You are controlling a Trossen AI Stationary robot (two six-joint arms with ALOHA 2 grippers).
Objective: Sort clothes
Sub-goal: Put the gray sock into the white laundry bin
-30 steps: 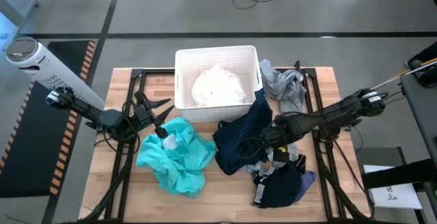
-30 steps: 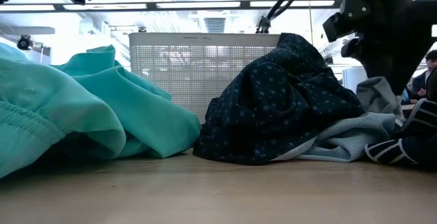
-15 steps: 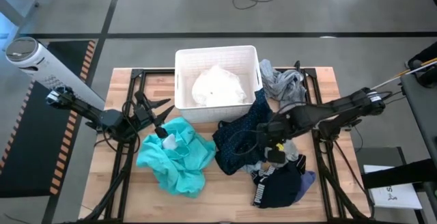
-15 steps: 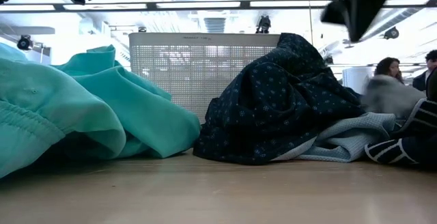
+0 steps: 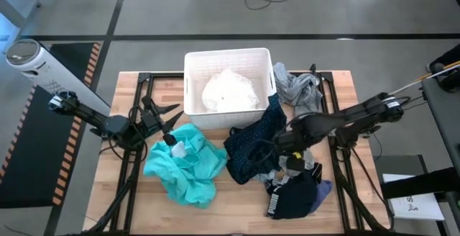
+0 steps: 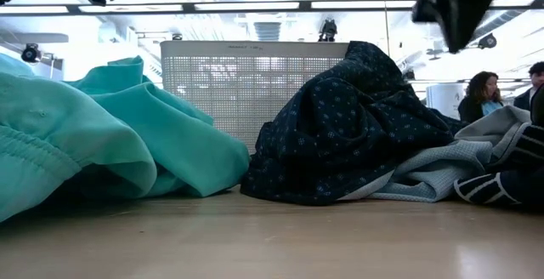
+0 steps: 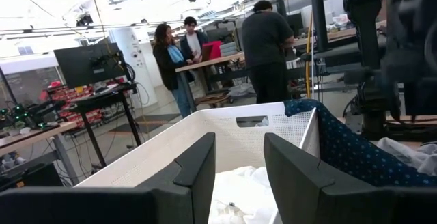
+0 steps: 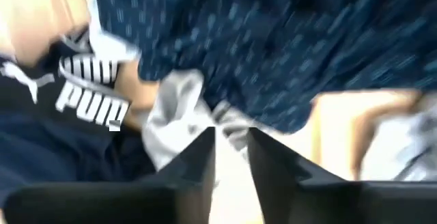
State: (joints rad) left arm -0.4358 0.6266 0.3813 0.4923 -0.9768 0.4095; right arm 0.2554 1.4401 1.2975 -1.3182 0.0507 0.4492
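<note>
Wooden worktop (image 5: 136, 193) on a black frame, grey floor around it, people at desks in the room behind. White perforated plastic bin (image 5: 192, 85) at the far edge, centre, with a white fabric garment (image 5: 228, 92) inside. Large teal garment (image 5: 188, 165) lies crumpled near the front-left. Dark navy dotted garment (image 5: 248, 150) is heaped mid-worktop, its top draped against the bin's right corner. Grey garment (image 5: 302, 92) sits right of the bin. Navy-black garment with white lettering (image 5: 291, 196) lies near the front edge, right of centre. Left gripper (image 5: 171, 123) waits above the teal garment, fingers apart, holding nothing. Right gripper (image 5: 285, 152) hangs over the dotted and grey pile; fingers a narrow gap apart, grip unclear.
</note>
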